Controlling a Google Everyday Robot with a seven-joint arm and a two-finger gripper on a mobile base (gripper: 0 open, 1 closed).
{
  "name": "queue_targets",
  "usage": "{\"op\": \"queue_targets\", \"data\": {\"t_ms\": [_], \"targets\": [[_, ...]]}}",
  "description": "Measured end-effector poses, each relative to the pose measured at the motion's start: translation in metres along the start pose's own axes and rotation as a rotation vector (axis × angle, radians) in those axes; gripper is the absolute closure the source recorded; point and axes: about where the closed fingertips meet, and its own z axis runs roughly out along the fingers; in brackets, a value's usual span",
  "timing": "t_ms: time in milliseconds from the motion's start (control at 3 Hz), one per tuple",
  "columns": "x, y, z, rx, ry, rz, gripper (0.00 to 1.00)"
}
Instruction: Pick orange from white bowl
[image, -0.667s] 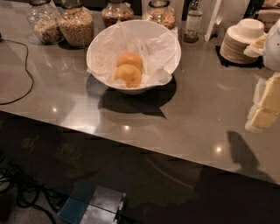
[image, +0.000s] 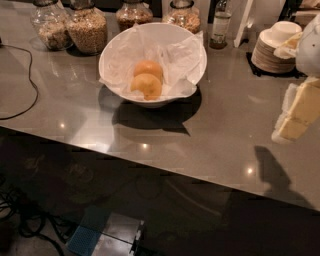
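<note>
The white bowl (image: 119, 55), wide and lined with crinkled white paper, stands on the grey counter at centre left. Two round fruits lie in it, touching. The orange (image: 146, 86) is the paler yellow-orange one at the front. A deeper-orange fruit (image: 148, 67) sits just behind it. My gripper (image: 292, 122) hangs at the right edge of the view, pale yellow and white, above the counter. It is well to the right of the bowl and apart from it, and nothing shows in it.
Several glass jars (image: 87, 27) of grains line the counter's back edge, with a bottle (image: 220, 25) beside them. A stack of small white dishes (image: 275, 50) stands at the back right. A black cable (image: 25, 95) loops at the left. The counter's front edge runs diagonally below the bowl.
</note>
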Motion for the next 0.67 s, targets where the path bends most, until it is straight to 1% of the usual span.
{"op": "queue_targets", "data": {"t_ms": [333, 667], "targets": [[-0.040, -0.032, 0.008, 0.047, -0.108, -0.058, 0.00], [-0.088, -0.068, 0.011, 0.079, -0.180, -0.143, 0.00]]}}
